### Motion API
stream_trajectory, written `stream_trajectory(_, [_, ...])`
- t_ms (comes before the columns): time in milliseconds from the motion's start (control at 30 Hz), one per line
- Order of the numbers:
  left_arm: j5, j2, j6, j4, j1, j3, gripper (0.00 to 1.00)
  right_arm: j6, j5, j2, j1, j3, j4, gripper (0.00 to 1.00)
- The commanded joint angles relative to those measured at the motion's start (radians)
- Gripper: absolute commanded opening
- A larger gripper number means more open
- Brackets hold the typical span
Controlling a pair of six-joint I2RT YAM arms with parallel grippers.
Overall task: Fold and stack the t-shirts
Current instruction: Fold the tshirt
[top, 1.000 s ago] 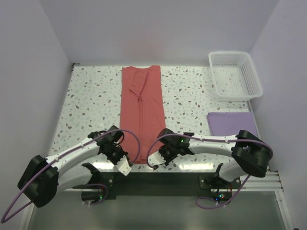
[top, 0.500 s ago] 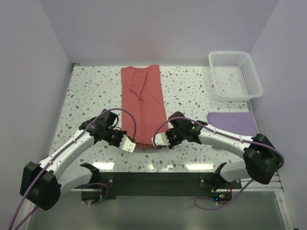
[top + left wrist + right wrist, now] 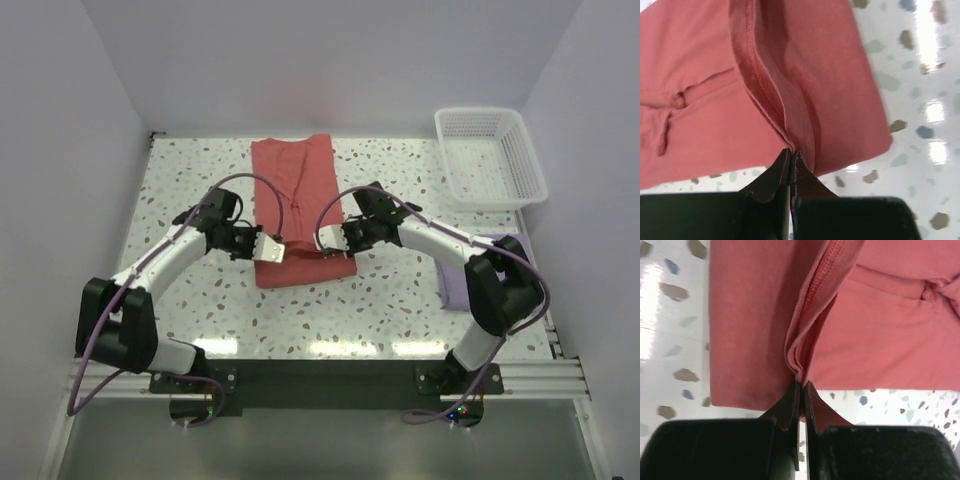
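Observation:
The salmon red t-shirt lies in a long narrow strip on the speckled table, its near end lifted and doubled back over itself. My left gripper is shut on the shirt's hem at its left edge; the pinched cloth shows in the left wrist view. My right gripper is shut on the hem at the right edge; the cloth shows in the right wrist view. The lavender t-shirt lies folded at the right, partly hidden by my right arm.
A white lattice basket stands at the back right corner. Purple walls close in the table on the left, back and right. Bare speckled tabletop shows on both sides of the red shirt.
Both grippers have carried the red shirt's near hem away from the front edge toward the back, folding the lower part over the upper part. Both arms have stretched out farther over the table.

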Motion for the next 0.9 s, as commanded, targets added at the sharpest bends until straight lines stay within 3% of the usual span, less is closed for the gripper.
stream_trajectory(0, [0.022,0.064,0.03,0.105,0.05,0.107,0.0,-0.092,-0.075,0.06,-0.037,0.13,-0.005,0.0])
stream_trajectory(400, [0.002,0.344,0.019,0.229,0.109,0.333,0.0,-0.142,-0.115,0.373,-0.129,0.482,-0.031,0.0])
stream_trajectory(600, [-0.001,0.455,0.019,0.209,0.136,0.442,0.0,-0.151,-0.126,0.472,-0.149,0.587,-0.019,0.0])
stream_trajectory(867, [-0.023,0.515,0.022,0.22,0.143,0.476,0.0,-0.137,-0.112,0.574,-0.166,0.688,0.018,0.0])
